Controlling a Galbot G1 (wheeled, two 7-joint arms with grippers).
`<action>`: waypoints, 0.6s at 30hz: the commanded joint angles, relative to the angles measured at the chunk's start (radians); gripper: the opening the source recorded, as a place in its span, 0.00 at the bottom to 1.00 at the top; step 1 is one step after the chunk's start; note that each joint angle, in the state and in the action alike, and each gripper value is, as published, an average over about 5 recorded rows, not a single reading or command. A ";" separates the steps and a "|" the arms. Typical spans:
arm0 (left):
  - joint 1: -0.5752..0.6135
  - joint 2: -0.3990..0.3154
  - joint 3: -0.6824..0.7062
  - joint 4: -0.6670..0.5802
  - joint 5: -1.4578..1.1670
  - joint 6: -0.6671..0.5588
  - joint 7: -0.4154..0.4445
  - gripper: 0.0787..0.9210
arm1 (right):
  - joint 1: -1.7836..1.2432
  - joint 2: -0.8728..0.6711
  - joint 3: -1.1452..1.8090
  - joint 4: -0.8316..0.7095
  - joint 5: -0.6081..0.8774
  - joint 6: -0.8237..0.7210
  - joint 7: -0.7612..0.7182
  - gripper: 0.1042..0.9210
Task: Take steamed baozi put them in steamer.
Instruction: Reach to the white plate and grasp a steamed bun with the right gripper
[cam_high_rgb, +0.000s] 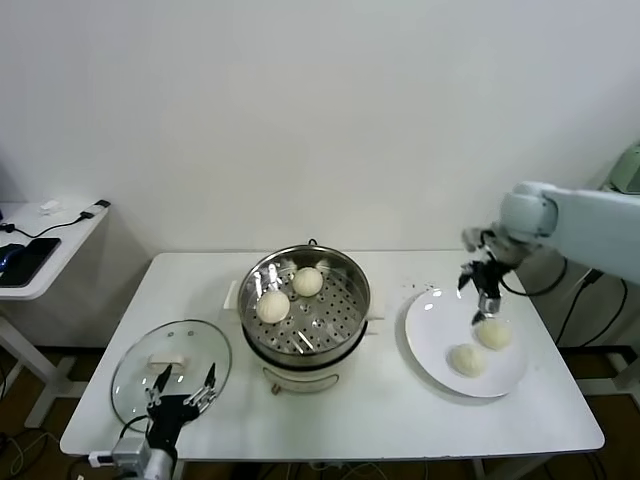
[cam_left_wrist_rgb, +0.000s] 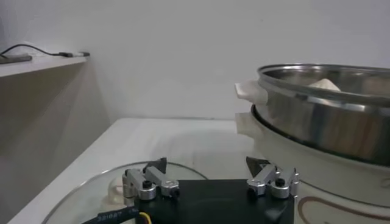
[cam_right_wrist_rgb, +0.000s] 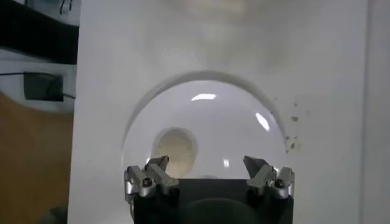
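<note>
The steamer (cam_high_rgb: 305, 305) stands mid-table with two baozi on its perforated tray, one (cam_high_rgb: 308, 281) at the back and one (cam_high_rgb: 272, 306) to its left. Two more baozi (cam_high_rgb: 492, 334) (cam_high_rgb: 466, 360) lie on the white plate (cam_high_rgb: 438, 340) at the right. My right gripper (cam_high_rgb: 483, 305) is open and empty, moving well above the plate. In the right wrist view one baozi (cam_right_wrist_rgb: 175, 146) shows on the plate (cam_right_wrist_rgb: 231, 122) beyond my open gripper (cam_right_wrist_rgb: 207, 163). My left gripper (cam_high_rgb: 183, 385) is open and parked at the table's front left; it also shows in the left wrist view (cam_left_wrist_rgb: 207, 164).
A round glass lid (cam_high_rgb: 170, 362) with a white handle lies at the front left, under my left gripper. A side table (cam_high_rgb: 40, 245) with cables stands beyond the table's left edge. The steamer's steel wall (cam_left_wrist_rgb: 323, 115) fills the side of the left wrist view.
</note>
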 joint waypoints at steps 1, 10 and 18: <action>0.008 -0.003 -0.001 0.002 0.000 -0.005 -0.001 0.88 | -0.266 -0.090 0.153 -0.014 -0.138 -0.029 0.047 0.88; 0.025 -0.005 0.000 0.000 0.005 -0.013 -0.001 0.88 | -0.412 -0.059 0.267 -0.062 -0.191 -0.063 0.105 0.88; 0.031 -0.006 0.011 0.005 0.013 -0.019 0.000 0.88 | -0.488 -0.049 0.350 -0.062 -0.202 -0.085 0.133 0.88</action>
